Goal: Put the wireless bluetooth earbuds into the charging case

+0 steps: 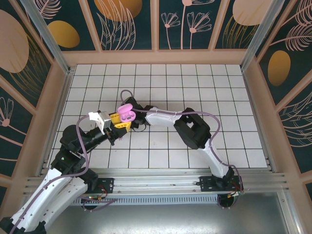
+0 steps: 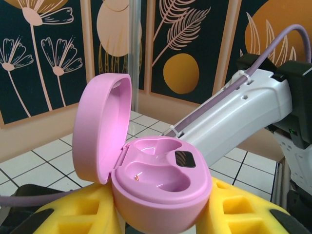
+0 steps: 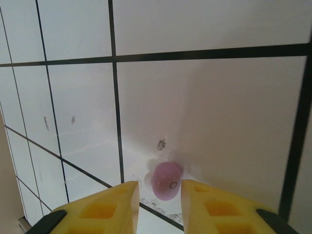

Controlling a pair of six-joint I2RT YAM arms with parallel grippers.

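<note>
My left gripper (image 1: 120, 122) is shut on the pink charging case (image 2: 161, 185), its yellow fingers (image 2: 73, 214) clamping the base from both sides. The case is lifted off the tiles, its lid (image 2: 100, 126) hinged up to the left, and both wells are empty. One pale purple-pink earbud (image 3: 165, 181) lies on a white tile. My right gripper (image 3: 160, 195) is lowered over it and open. The earbud sits between the yellow fingertips (image 3: 214, 204), close against the right one, with a gap to the left one. In the top view the right gripper (image 1: 138, 109) is partly hidden beneath the case (image 1: 126, 113).
The right arm's white link (image 2: 234, 117) crosses close behind the held case. A purple cable (image 1: 195, 115) arcs over the right arm. Wooden walls (image 1: 158, 57) with painted panels enclose the white tiled floor (image 1: 204, 92). An aluminium rail (image 1: 161, 181) runs along the near edge.
</note>
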